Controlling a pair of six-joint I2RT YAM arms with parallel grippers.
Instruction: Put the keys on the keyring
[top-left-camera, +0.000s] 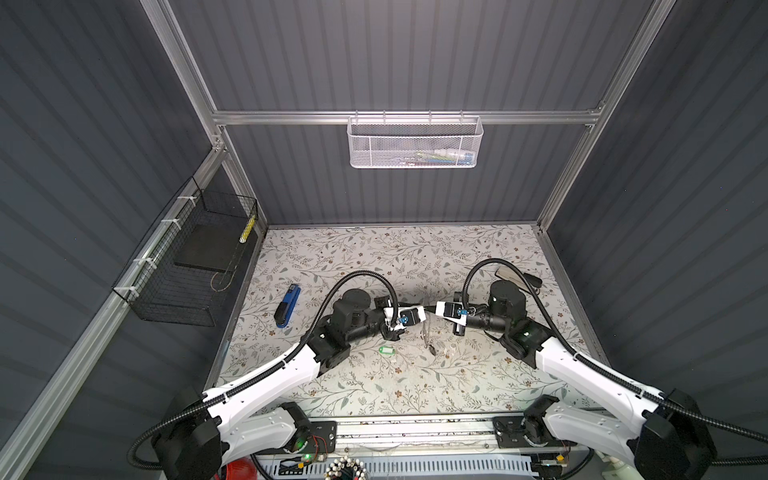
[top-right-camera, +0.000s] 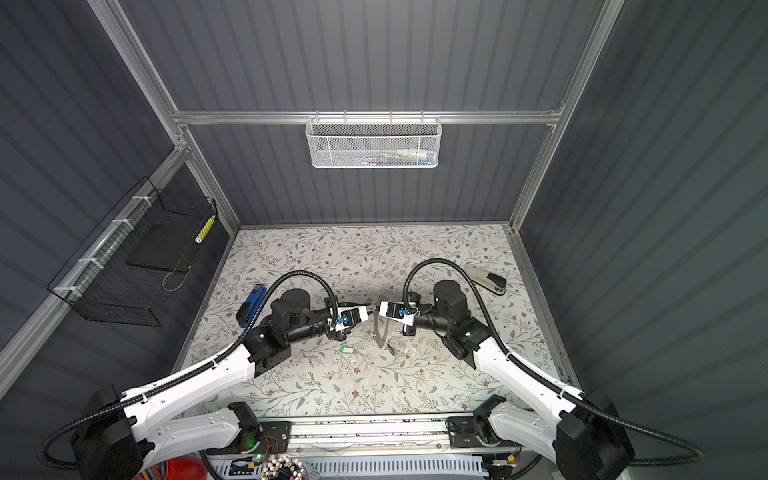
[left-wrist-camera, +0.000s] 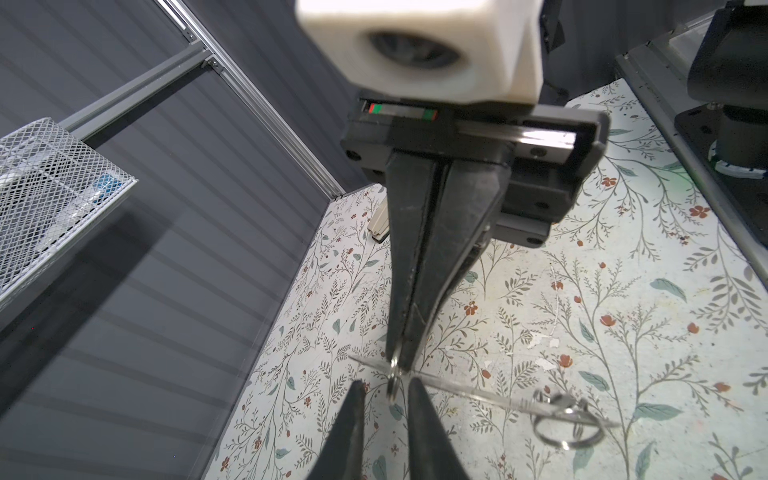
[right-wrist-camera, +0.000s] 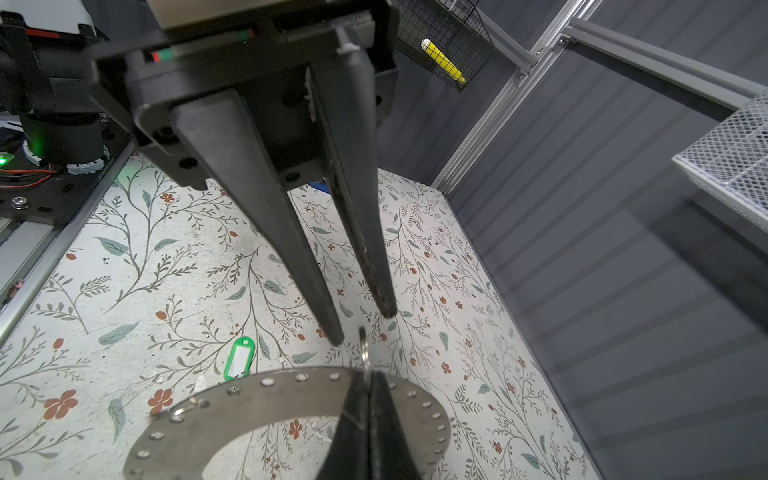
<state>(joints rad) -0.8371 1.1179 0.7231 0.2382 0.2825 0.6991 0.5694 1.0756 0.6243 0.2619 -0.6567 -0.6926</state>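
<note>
The floral counter (top-left-camera: 374, 257) carries the whole job; over its middle the two arms meet tip to tip. The right gripper (left-wrist-camera: 397, 361) is pinched tight on the rim of the keyring (right-wrist-camera: 266, 395), holding that flat metal plate up; in both top views it shows nearly edge-on, running from the grip down toward the counter's near edge; whether its low end touches the surface cannot be told. The left gripper (right-wrist-camera: 363, 325) has its jaws a little apart with nothing in them, and points straight at the right one. The green tag (top-left-camera: 387, 351) lies flat on the counter, label up, near the keyring on the left arm's side; its long axis runs across the counter, side to side; the left arm looks the nearer to it. The coming move likely turns on the small split ring (left-wrist-camera: 392, 380); it stands at the keyring's rim just beyond the right gripper's tips, edge-on to the left gripper and in the gap between its fingers (left-wrist-camera: 353, 419), touching neither as far as shows; closing there should catch it.
</note>
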